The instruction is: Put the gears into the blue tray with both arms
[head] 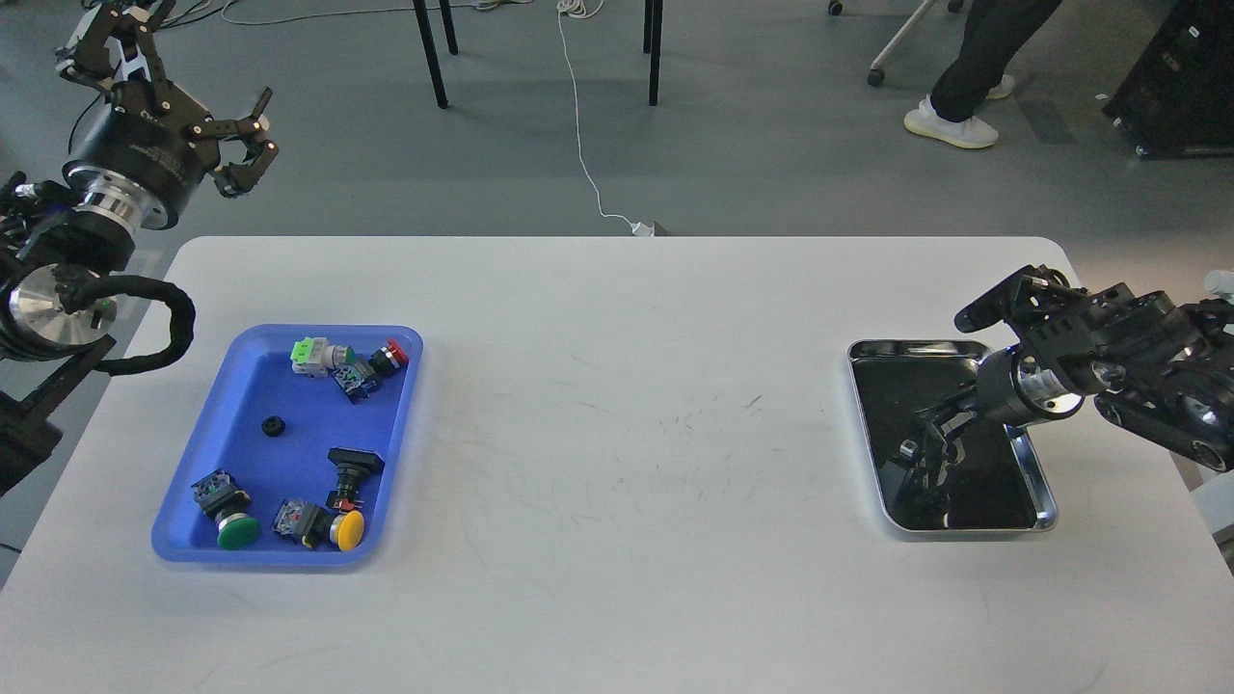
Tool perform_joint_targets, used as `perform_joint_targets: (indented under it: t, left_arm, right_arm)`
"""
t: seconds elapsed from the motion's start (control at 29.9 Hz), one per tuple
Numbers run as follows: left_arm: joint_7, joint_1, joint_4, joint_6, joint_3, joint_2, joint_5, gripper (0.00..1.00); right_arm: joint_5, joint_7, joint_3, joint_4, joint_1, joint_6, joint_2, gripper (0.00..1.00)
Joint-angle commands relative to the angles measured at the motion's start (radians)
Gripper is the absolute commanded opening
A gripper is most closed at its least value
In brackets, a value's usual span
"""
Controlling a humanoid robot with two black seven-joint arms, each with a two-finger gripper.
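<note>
The blue tray (pixel 397 424) lies at the table's left with one small black gear (pixel 274 425) on its floor, among several coloured push-buttons. My left gripper (pixel 249 141) hangs open and empty, high beyond the table's far left corner and away from the tray. My right gripper (pixel 924 451) reaches down into the silver metal tray (pixel 916 344) at the right. Its dark fingers blend with the tray's dark bottom, so their state is unclear. No gear can be made out in the silver tray.
Push-buttons with green (pixel 237 531), yellow (pixel 349 529) and red (pixel 395 353) caps lie in the blue tray. A white table (pixel 617 405) spans the view. On the floor behind are chair legs, a white cable (pixel 583 145) and a person's feet (pixel 950 125).
</note>
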Motion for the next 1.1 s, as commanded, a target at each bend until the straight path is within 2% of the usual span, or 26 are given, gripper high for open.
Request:
perform_joint_targets:
  t: [0.0,0.33,0.47,0.57,0.74,1.07]
  left_arm:
    - [-0.001,0.0,0.0,0.001,0.0,-0.001,0.0,0.97]
    - [-0.001,0.0,0.0,0.001,0.0,-0.001,0.0,0.97]
    - [-0.001,0.0,0.0,0.003,0.0,-0.001,0.0,0.97]
    - [-0.001,0.0,0.0,0.003,-0.001,0.0,-0.002,0.97]
    - [-0.001,0.0,0.0,0.005,-0.015,0.0,0.0,0.97]
    - [-0.001,0.0,0.0,0.008,-0.018,0.015,0.0,0.97]
  right_arm:
    - [0.0,0.0,0.001,0.001,-0.002,-0.004,-0.008,0.31]
    - [0.0,0.001,0.015,-0.002,-0.017,-0.017,-0.016,0.2]
    - [0.002,0.003,0.02,-0.001,-0.017,-0.035,-0.016,0.2]
    - [0.002,0.003,0.02,-0.001,-0.017,-0.049,-0.016,0.14]
    - [0.005,0.003,0.021,0.01,-0.009,-0.059,-0.016,0.14]
    - [0.017,0.001,0.063,0.205,0.152,-0.058,-0.034,0.14]
